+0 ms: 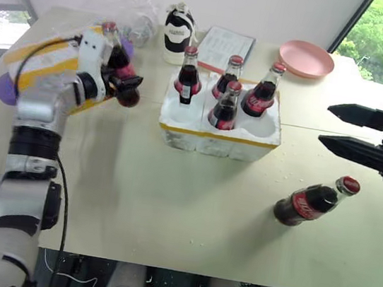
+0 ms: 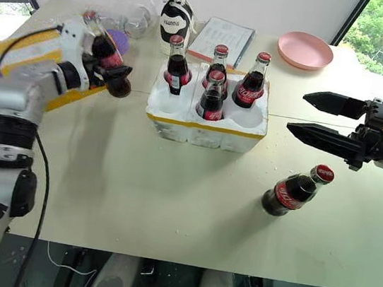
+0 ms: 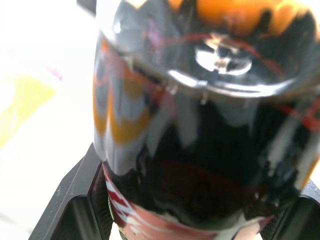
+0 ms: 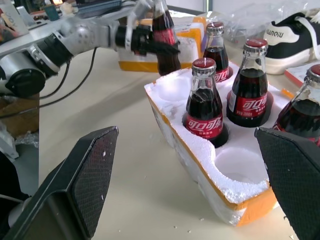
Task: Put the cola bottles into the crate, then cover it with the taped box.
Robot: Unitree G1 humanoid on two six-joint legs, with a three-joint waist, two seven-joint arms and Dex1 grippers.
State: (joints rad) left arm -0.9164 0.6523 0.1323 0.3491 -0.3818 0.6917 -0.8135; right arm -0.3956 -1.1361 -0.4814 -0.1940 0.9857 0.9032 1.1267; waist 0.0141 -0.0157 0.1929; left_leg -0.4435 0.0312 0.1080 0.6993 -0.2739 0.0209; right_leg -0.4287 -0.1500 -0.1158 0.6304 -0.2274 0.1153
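From the head camera, the crate (image 1: 218, 134) sits mid-table with four cola bottles (image 1: 224, 107) standing in its wells; the two wells at the front corners, left and right, are empty. To the left of the crate, the left gripper (image 1: 123, 80) pinches a fifth cola bottle (image 1: 117, 54) by its body and holds it above the table, tilted with the cap leaning away from the crate. Behind that bottle, further left of the crate, lies the taped box (image 1: 46, 59). A sixth bottle (image 1: 312, 200) stands upright on the table, in front of and to the right of the crate. Just above it, right of the crate, the right gripper (image 1: 350, 131) hovers with its fingers spread wide and nothing between them. Beyond the crate stand a black-and-white shoe, a booklet (image 1: 223, 44) and a pink plate (image 1: 305, 58).

In the left wrist view, the held bottle's dark glass (image 3: 210, 125) sits between the two black fingers (image 3: 75, 200), its red label at their base.

In the right wrist view, the spread fingers (image 4: 85, 175) frame the crate (image 4: 200, 165); an empty well faces the camera, and the left gripper (image 4: 150, 42) grips its bottle (image 4: 165, 35) beyond the crate's far corner.
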